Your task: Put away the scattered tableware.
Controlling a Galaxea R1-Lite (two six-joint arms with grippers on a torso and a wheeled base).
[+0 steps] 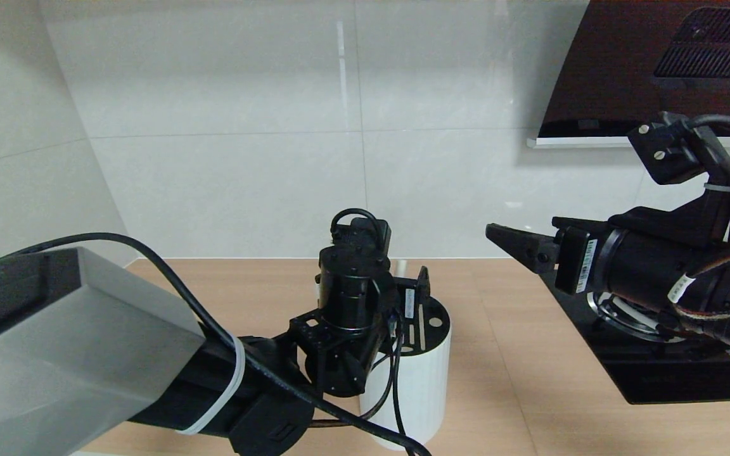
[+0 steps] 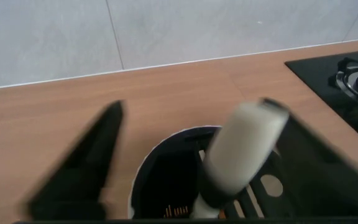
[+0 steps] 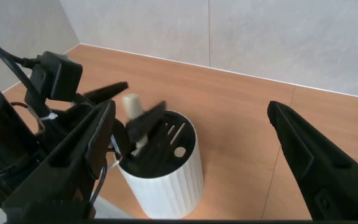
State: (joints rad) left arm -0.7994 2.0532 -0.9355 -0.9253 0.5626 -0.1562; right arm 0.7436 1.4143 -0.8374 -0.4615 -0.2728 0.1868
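Utensil [image 1: 401, 265] standing in holder [image 1: 416, 380], both claws spread.
Head view: white ribbed holder with black slotted top on the wooden table [image 1: 511, 354]; left claw [image 1: 403, 275] right above it, mostly hidden behind its own wrist, pale utensil handle poking up beside it; right claw [image 1: 514, 244] raised and well apart to the right, over the edge of a black stove [image 1: 656, 373]. Left wrist view: fingers [image 2: 79, 168] wide apart, cream handle upright between them, close against one finger and clear of the other, lower end down in a slot of the holder's top. Right wrist view: own fingers [image 3: 316, 162] gaping with nothing between, holder and left claw below, handle sticking up out of the holder between the left claw's fingers.
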